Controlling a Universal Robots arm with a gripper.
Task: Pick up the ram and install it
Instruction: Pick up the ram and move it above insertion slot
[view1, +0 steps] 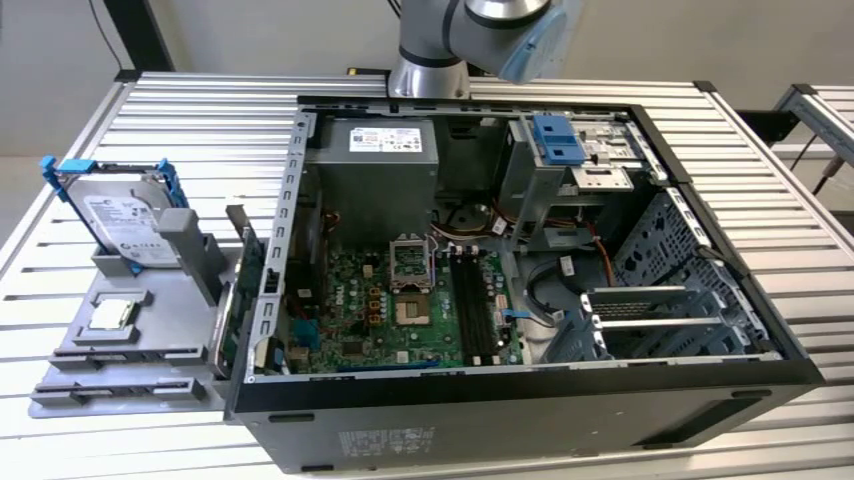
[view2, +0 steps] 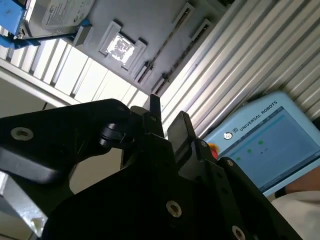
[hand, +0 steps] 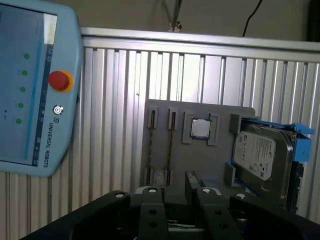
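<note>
The ram (view1: 242, 255), as far as I can judge, is one of the two thin sticks in the parallel slots beside the processor chip on the grey holder fixture (view1: 80, 385) that lies against the open computer case (view1: 747, 385). The fixture sits on the slatted tabletop (view1: 200, 110).

In the first wrist view, looking down on the fixture (hand: 197, 162), two thin edges run in parallel slots beside the processor chip (hand: 200, 128). The hard drive (hand: 260, 157) in its blue bracket is on the chip's far side. From straight above I cannot tell which edge is the ram.

The tool (hand: 172, 189) hangs above the fixture, apart from it. Its fingers are spread with a gap between them in both wrist views and nothing is in them, so the pick has not been made.

To do the pick well, the first thing, I judge, is to settle which board is the target. Then:
- The jaws should line up across the board's thin faces, centred along its length.
- The descent should be straight, so one finger goes into the narrow gap between the two boards without knocking the neighbour.
- The grip should be taken near the top edge.
- The pull should be vertical, since any tilt could bind the stick in its slot.

A teach pendant (hand: 35, 90) is over the tabletop nearby and should be kept clear of.
</note>
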